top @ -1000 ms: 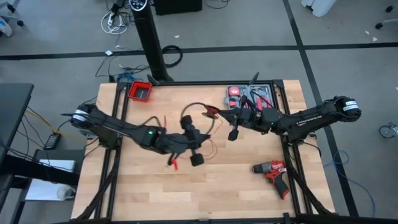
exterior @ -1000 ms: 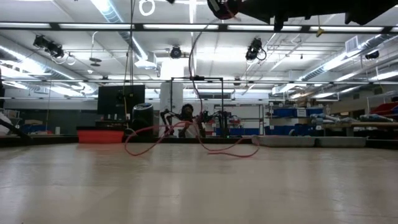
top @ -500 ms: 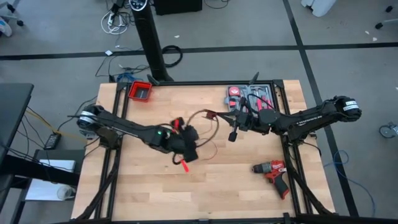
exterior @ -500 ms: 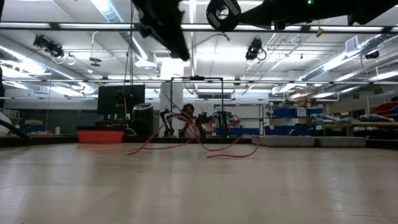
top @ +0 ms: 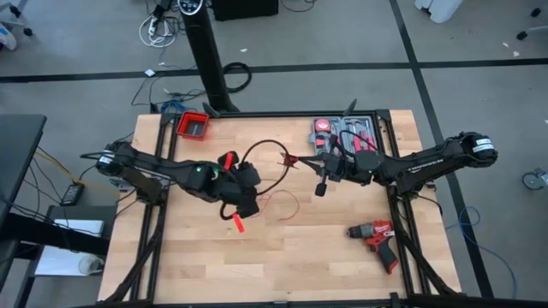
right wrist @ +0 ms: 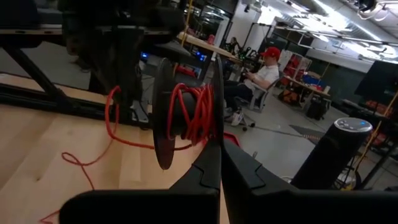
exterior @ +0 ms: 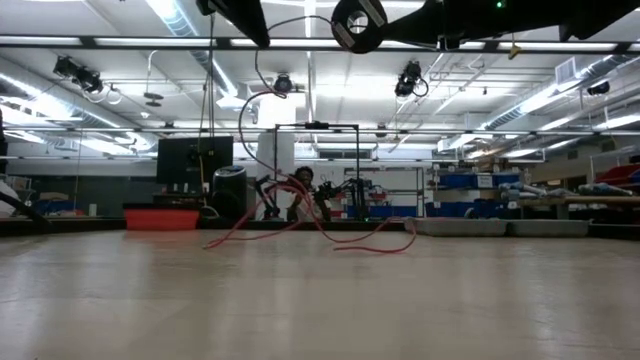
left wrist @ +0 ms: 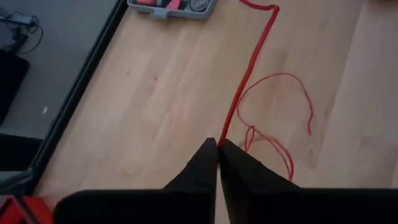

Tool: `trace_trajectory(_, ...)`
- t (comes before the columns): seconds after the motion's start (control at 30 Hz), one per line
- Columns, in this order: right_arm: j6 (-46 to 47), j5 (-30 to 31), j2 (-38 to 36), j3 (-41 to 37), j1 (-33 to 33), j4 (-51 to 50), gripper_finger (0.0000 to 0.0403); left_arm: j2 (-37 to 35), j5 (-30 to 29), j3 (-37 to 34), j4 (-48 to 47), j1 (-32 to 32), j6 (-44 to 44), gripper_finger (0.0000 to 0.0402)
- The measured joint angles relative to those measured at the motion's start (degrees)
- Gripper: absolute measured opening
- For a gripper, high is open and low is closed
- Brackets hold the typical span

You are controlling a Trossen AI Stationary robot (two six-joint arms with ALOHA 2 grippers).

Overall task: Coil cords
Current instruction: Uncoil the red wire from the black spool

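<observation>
The cord is a thin red wire. Part of it is wound on a small black spool (right wrist: pixel 186 112), which also shows in the high view (top: pixel 294 157) and at the top of the low view (exterior: pixel 358 20). Loose red loops (top: pixel 282 205) lie on the table, seen from the left wrist too (left wrist: pixel 280 112). My right gripper (right wrist: pixel 217 152) is shut on the spool above the table's middle. My left gripper (left wrist: pixel 217 148), left of it (top: pixel 251 190), is shut on the wire. My left gripper pinches one strand of the red wire (left wrist: pixel 225 127) between its two shut fingertips, coming from above and slanting down. The strand runs on from the tips toward the table's right, lifted off the wood. My right gripper pinches the rim of one spool flange (right wrist: pixel 217 134) between its two fingers, level from the table's right. The spool is lifted clear of the table, its flanges on edge.
A red bin (top: pixel 193 126) stands at the far left and an open tool case (top: pixel 342 133) at the far right. A red drill (top: pixel 375 235) lies near the right front. A black post (top: pixel 210 60) rises behind the table. A person (right wrist: pixel 264 71) sits in the room beyond.
My left gripper has gone a little toward the table's left edge and turned, staying shut on the wire. The stretch of wire between it and the spool now stands up in a taller, wider arc. The spool has stayed where it was.
</observation>
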Motion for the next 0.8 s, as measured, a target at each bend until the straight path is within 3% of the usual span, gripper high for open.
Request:
trace_trajectory(0.17, -0.31, -1.23, 0.00, 0.02, 0.02, -0.22, 0.0000, 0.00, -0.26, 0.27, -5.54, 0.02, -1.15, 0.0089)
trace_trajectory(0.33, -0.36, -1.69, 0.00, 0.01, 0.02, -0.20, 0.0000, 0.00, -0.31, 0.27, -4.38, 0.02, -1.64, 0.0136)
trace_trajectory(0.53, 1.16, -4.21, 0.00, 0.02, 0.02, 0.05, 0.0000, 0.00, -0.71, 0.27, 6.64, 0.12, 0.59, 0.0147)
trace_trajectory(0.8, -1.36, -10.96, -0.30, 0.02, 0.02, -0.55, 0.0000, 0.00, -6.38, -1.80, 22.94, 0.15, 13.08, 0.0147)
